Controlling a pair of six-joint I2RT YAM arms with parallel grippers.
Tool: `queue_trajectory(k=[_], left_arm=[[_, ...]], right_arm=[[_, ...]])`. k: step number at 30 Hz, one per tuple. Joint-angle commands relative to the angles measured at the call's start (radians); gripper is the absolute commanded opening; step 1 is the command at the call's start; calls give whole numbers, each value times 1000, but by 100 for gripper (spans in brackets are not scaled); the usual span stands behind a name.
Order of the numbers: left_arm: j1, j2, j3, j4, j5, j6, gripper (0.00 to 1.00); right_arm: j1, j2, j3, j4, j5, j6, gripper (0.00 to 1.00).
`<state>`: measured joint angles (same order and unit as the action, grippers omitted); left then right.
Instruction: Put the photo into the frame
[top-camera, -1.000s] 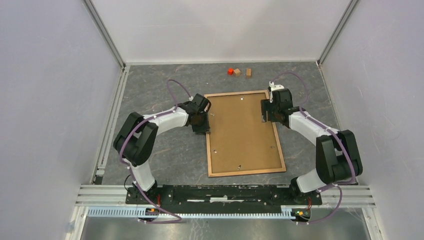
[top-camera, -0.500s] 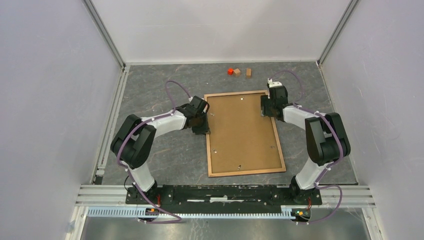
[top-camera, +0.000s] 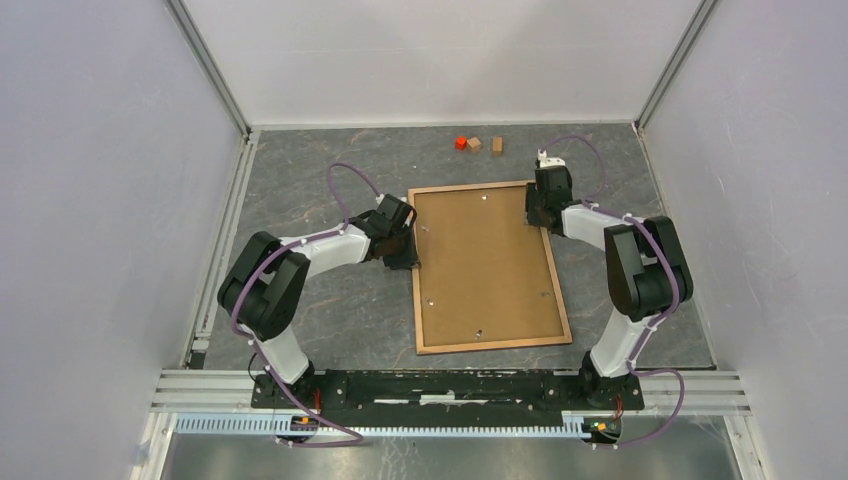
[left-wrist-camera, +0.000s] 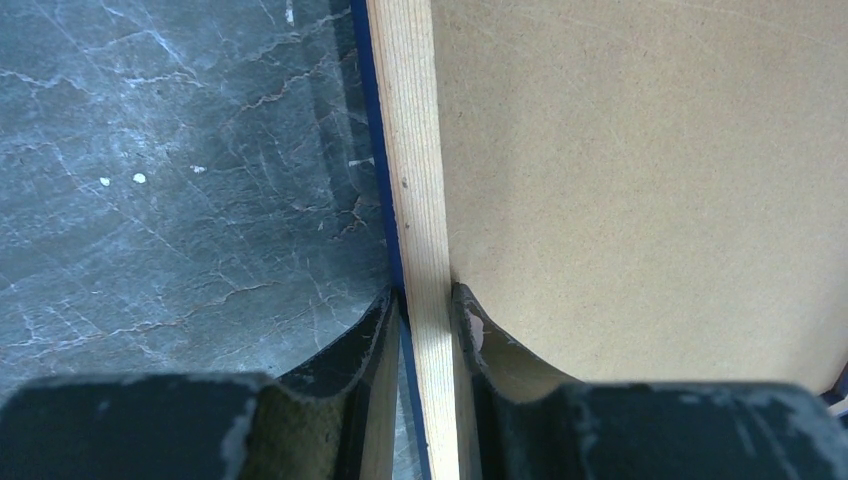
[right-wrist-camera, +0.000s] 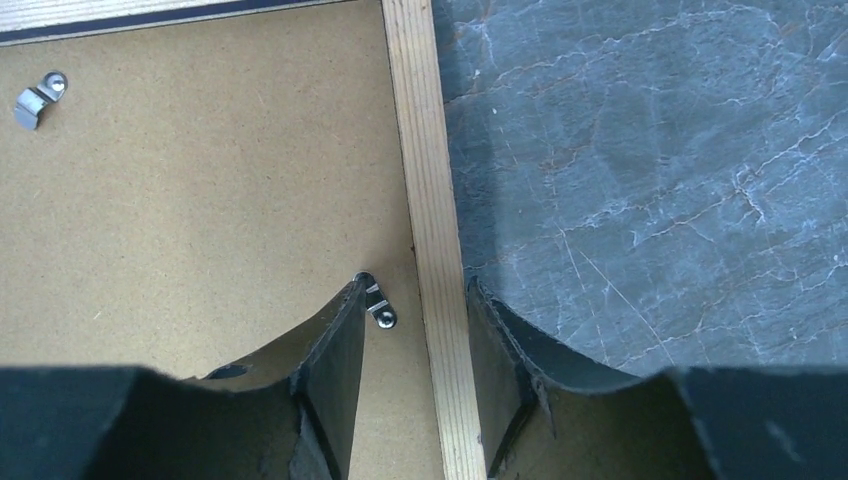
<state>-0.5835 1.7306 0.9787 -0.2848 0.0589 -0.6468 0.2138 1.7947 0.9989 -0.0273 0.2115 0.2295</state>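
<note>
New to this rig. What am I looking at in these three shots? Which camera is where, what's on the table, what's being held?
Two robot arms are bolted at the near edge of a grey table. The wide picture comes from a fixed camera above and behind them. The other two come from cameras on each wrist, looking past that arm's own fingers. On the table lies the frame, light-wood side up, filled by a brown backing board; no photo shows. At the far edge sit a red block and two wooden blocks. The left gripper appears to pinch the frame's left rail. The right gripper straddles the right rail with its jaws open: there is a gap on the board side, beside a metal clip.
</note>
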Motion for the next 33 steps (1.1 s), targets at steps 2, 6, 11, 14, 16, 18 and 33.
queue_trajectory(k=[2, 6, 11, 14, 16, 18, 33], left_arm=[[8, 4, -35, -31, -28, 50, 14], [8, 4, -35, -31, -29, 48, 14], [10, 3, -38, -28, -29, 44, 13], [11, 0, -41, -25, -27, 44, 13], [11, -1, -43, -24, -27, 43, 12], [11, -2, -44, -21, -28, 43, 12], [22, -32, -85, 22, -15, 31, 8]], right_arm=[[-2, 23, 15, -103, 40, 30, 44], [9, 29, 27, -146, 48, 56, 34], [43, 48, 68, -215, 66, 94, 29], [56, 50, 80, -233, 98, 117, 16], [58, 57, 90, -241, 87, 132, 0], [61, 64, 101, -249, 82, 146, 0], [81, -327, -72, -301, -16, 100, 89]])
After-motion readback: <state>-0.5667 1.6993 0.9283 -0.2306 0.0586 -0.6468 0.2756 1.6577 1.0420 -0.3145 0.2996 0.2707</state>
